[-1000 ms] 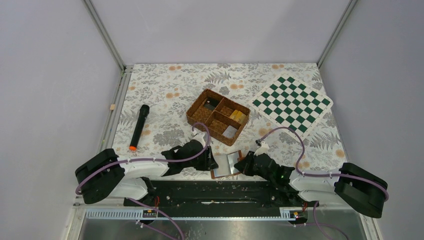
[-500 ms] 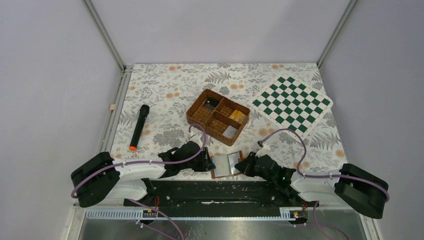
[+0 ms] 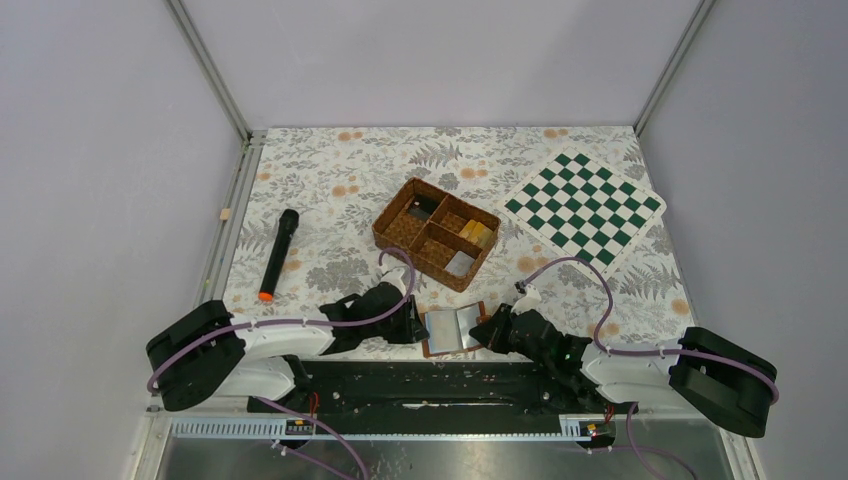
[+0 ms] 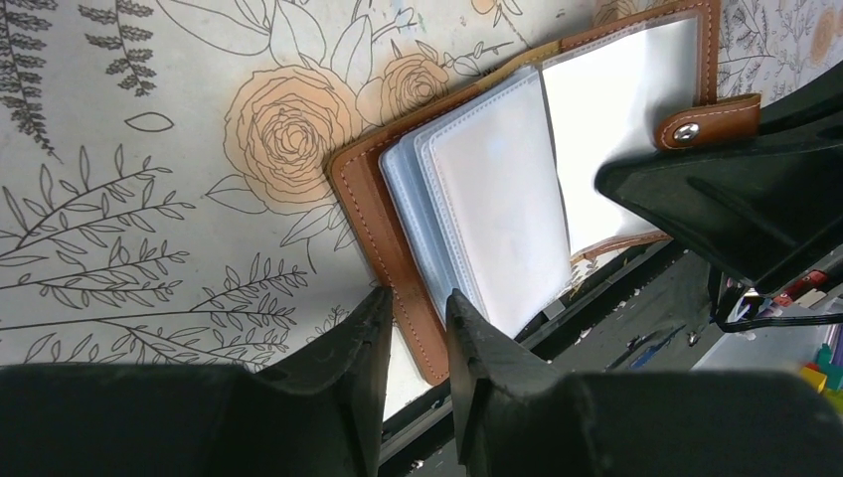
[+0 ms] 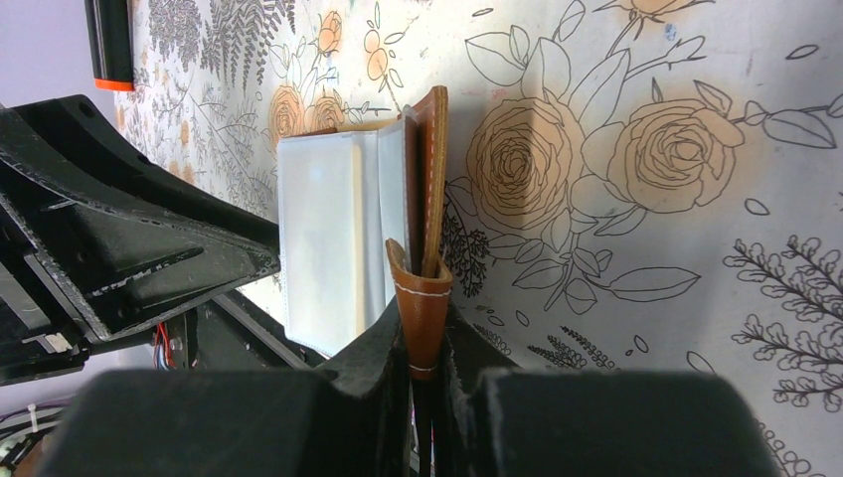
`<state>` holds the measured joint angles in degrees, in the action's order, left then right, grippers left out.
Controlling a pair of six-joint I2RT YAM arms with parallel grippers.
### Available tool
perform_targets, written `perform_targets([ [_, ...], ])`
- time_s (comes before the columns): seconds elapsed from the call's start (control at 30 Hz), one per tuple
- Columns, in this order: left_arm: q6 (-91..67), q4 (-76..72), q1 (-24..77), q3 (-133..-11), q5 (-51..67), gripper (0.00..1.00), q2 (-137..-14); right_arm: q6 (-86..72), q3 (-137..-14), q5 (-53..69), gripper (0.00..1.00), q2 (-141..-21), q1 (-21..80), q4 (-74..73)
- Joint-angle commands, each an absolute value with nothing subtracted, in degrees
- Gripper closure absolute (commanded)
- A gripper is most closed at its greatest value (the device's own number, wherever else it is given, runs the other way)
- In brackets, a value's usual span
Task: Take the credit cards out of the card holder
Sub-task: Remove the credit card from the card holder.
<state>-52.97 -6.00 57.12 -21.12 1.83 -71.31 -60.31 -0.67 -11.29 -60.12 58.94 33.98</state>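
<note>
Your right claw (image 5: 425, 336) is clamped on the upturned right cover of the card holder (image 5: 328, 238). Left claw (image 4: 418, 306) sits narrow astride its left edge; grip not discernible.

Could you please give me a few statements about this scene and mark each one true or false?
1. The wallet lies open on the table. True.
2. The right gripper has its jaws shut on the wallet's tab side. True.
3. The chessboard lies at the table's left edge. False: it lies at the far right.
4. The black stick is inside the basket. False: it lies on the table, left of the basket.
5. The left gripper is clear of the wallet. False: its jaws close on the wallet's brown edge.
</note>
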Motion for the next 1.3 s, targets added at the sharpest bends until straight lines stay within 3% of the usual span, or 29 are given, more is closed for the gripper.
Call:
perform_targets([
  [0.0, -52.6, -9.3, 57.4, -23.7, 2.5, 0.73, -72.5, -60.2, -0.5, -11.8, 0.97, -60.4, 58.9, 33.6],
  [0.43, -52.4, -7.6, 58.0, -25.0, 3.1, 0.72, -68.0, -60.2, -1.2, -10.8, 0.94, -61.1, 58.9, 33.6],
  [0.6, -52.4, -9.1, 58.3, -25.3, 4.3, 0.71, -69.6, -59.5, -2.5, -9.6, 0.75, -62.1, 58.9, 32.8],
  [0.67, -52.4, -9.4, 58.4, -25.5, 4.5, 0.71, -70.5, -59.4, -2.8, -9.3, 0.72, -62.3, 58.9, 32.6],
  [0.73, -52.3, -10.0, 58.5, -25.5, 4.6, 0.71, -71.2, -59.4, -2.8, -9.2, 0.76, -62.7, 58.9, 32.7],
  [0.83, -52.6, -11.0, 58.6, -25.0, 4.7, 0.67, -71.6, -59.4, -2.6, -8.5, 0.91, -63.6, 58.9, 34.2],
  [0.93, -52.6, -11.0, 58.6, -24.6, 4.3, 0.64, -71.4, -60.2, -1.2, -8.9, 1.0, -64.6, 58.9, 37.5],
  [1.27, -52.6, -10.8, 58.6, -23.8, 2.8, 0.57, -70.4, -62.7, -1.3, -5.5, 1.0, -71.7, 58.9, 45.4],
])
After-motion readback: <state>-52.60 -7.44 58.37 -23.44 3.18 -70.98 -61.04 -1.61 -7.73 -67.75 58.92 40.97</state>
